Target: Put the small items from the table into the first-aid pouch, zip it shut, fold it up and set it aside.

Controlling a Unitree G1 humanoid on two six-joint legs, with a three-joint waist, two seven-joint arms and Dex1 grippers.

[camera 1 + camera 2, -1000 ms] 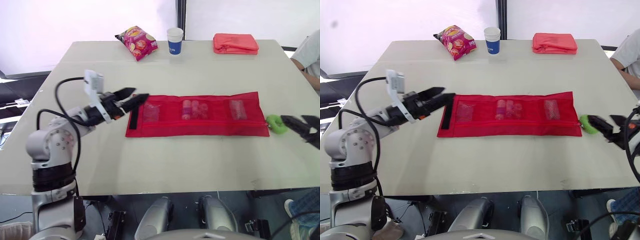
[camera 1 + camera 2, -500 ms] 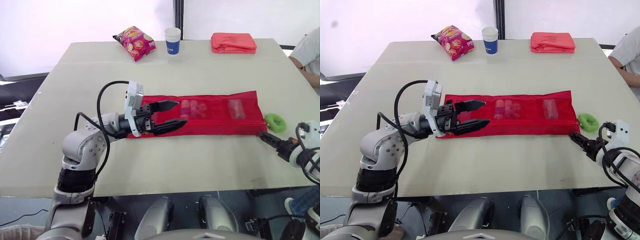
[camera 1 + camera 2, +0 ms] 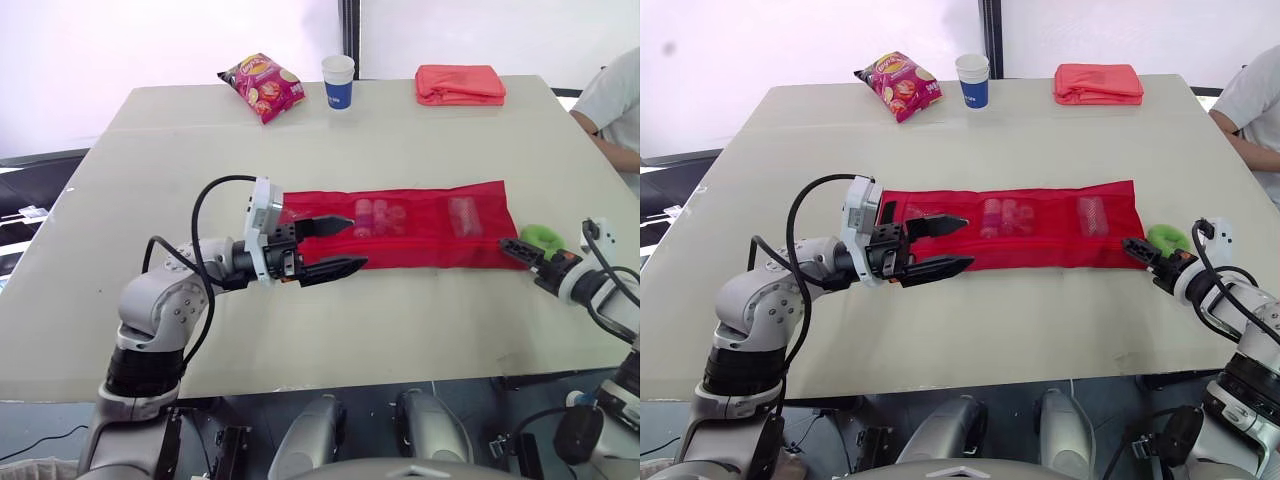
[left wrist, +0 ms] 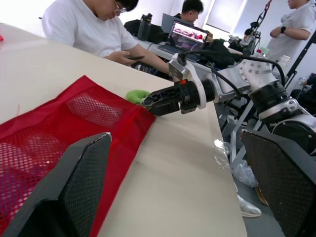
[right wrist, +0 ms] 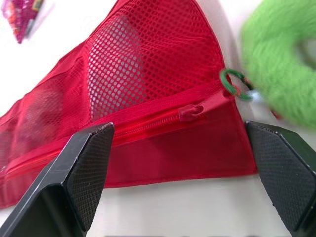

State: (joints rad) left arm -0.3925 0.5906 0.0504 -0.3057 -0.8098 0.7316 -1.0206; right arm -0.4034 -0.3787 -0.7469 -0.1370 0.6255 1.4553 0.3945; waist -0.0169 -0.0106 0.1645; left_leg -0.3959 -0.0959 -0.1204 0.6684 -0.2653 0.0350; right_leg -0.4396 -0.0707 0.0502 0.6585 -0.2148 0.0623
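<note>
The red mesh first-aid pouch (image 3: 430, 232) lies unfolded flat across the table, with small items (image 3: 378, 214) showing through its pockets. My left gripper (image 3: 356, 243) hovers open over the pouch's left part, one finger above the other, and hides that end. My right gripper (image 3: 512, 247) is open at the pouch's right end, fingers wide either side of the corner. The zipper pull (image 5: 191, 112) sits at that corner, just ahead of the right gripper (image 5: 178, 126). A fuzzy green ring (image 3: 541, 236) lies beside it, clipped to the pouch corner by a small ring (image 5: 229, 81).
At the table's far edge stand a chips bag (image 3: 258, 85), a paper cup (image 3: 338, 80) and a folded red cloth (image 3: 460, 84). A person (image 3: 612, 105) sits at the right side. Beyond the table's right end there are more people and a laptop (image 4: 186, 35).
My left gripper swung from the pouch's left end to over its left pockets. My right gripper came in from the right, past the green ring, to the zipper corner.
</note>
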